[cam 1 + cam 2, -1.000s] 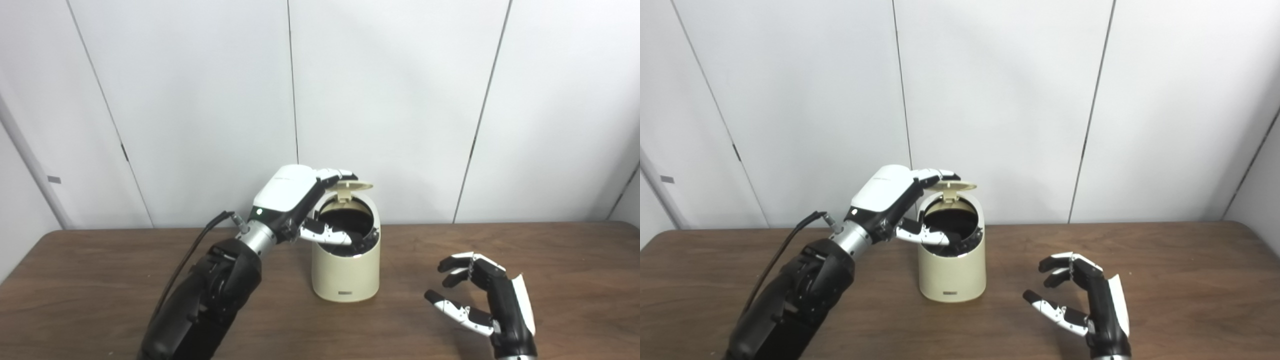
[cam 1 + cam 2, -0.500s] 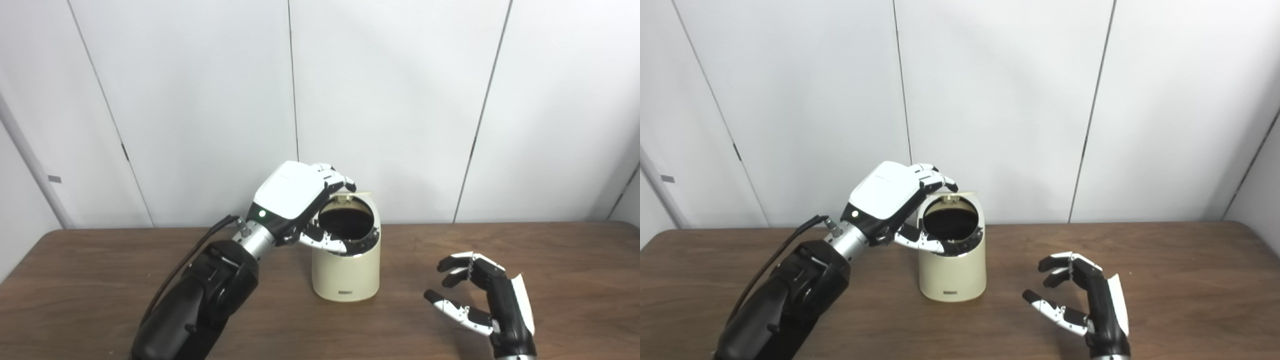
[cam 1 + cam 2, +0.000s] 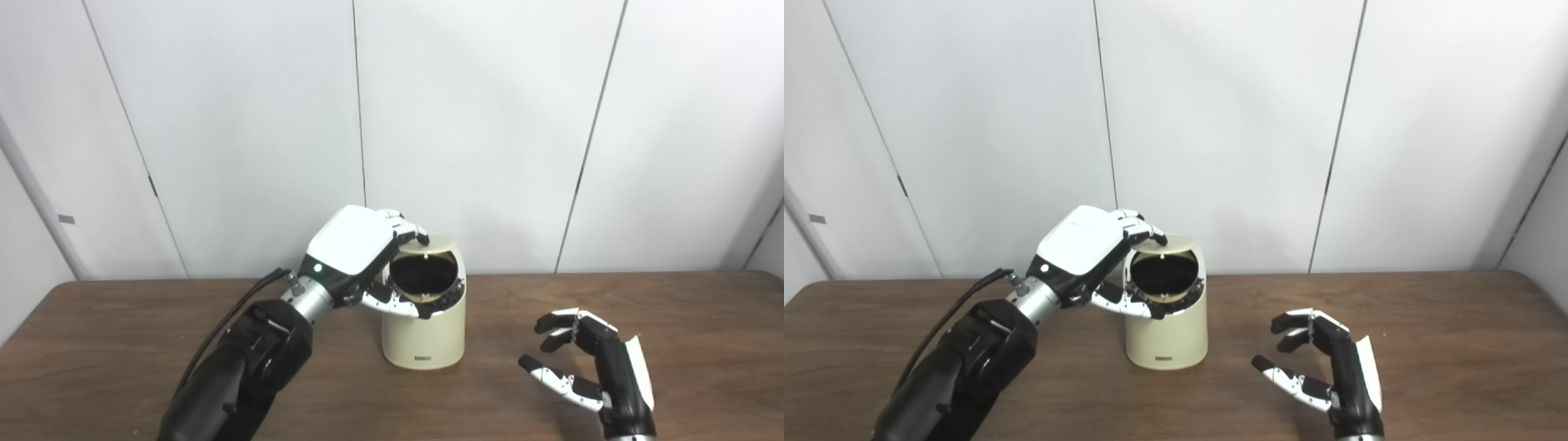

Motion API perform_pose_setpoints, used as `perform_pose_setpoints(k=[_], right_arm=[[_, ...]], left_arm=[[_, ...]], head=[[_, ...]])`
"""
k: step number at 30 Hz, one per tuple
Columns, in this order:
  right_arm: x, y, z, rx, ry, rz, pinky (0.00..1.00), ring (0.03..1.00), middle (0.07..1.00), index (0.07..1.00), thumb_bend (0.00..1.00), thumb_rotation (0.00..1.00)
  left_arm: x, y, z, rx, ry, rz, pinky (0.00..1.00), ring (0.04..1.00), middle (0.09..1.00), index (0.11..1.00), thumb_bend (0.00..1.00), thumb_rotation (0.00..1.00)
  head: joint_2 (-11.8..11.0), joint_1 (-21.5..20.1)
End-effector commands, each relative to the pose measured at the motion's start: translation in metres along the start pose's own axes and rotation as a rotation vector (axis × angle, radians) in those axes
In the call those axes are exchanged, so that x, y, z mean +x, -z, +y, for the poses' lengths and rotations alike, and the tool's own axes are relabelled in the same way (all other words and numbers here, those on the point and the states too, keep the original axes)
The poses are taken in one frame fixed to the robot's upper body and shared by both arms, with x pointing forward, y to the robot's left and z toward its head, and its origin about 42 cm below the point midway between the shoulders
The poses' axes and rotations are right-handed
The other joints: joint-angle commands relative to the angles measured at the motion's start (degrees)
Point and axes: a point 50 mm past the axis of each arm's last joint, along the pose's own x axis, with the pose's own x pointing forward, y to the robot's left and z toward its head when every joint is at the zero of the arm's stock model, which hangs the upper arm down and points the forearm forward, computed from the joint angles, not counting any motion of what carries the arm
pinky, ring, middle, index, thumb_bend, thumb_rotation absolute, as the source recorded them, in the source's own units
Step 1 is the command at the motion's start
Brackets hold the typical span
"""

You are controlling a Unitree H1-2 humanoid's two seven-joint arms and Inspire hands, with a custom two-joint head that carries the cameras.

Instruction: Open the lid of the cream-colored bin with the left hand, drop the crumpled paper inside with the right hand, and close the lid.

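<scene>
The cream-colored bin point(image 3: 422, 337) stands upright mid-table, its dark mouth facing me. Its round lid point(image 3: 440, 244) hangs low over the back of the opening, only partly raised. My left hand point(image 3: 355, 242) reaches over the bin from the left, with its fingertips point(image 3: 415, 232) resting on top of the lid and the thumb lying along the front rim. My right hand point(image 3: 1323, 358) hovers above the table to the right of the bin, open and empty. No crumpled paper shows anywhere; the inside of the bin is too dark to read.
The brown wooden table point(image 3: 122, 343) runs across the whole view, with white wall panels point(image 3: 478, 122) close behind the bin. A black cable point(image 3: 229, 315) trails from my left forearm.
My left hand has drawn back and down, and its fingers have pushed the lid from standing upright to lying low over the opening. The right hand has stayed still.
</scene>
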Motion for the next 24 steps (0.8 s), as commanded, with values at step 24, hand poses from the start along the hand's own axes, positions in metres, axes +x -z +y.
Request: perform_pose_setpoints(k=[24], right_arm=[[0.010,-0.016,0.001,0.025,0.012,-0.061,0.41,0.419,0.542,0.531,0.51,0.00]], left_arm=[[-0.010,-0.006,-0.002,0.014,0.031,-0.024,0.63,0.827,0.713,0.723,0.86,0.48]], head=[[0.92,-0.29]])
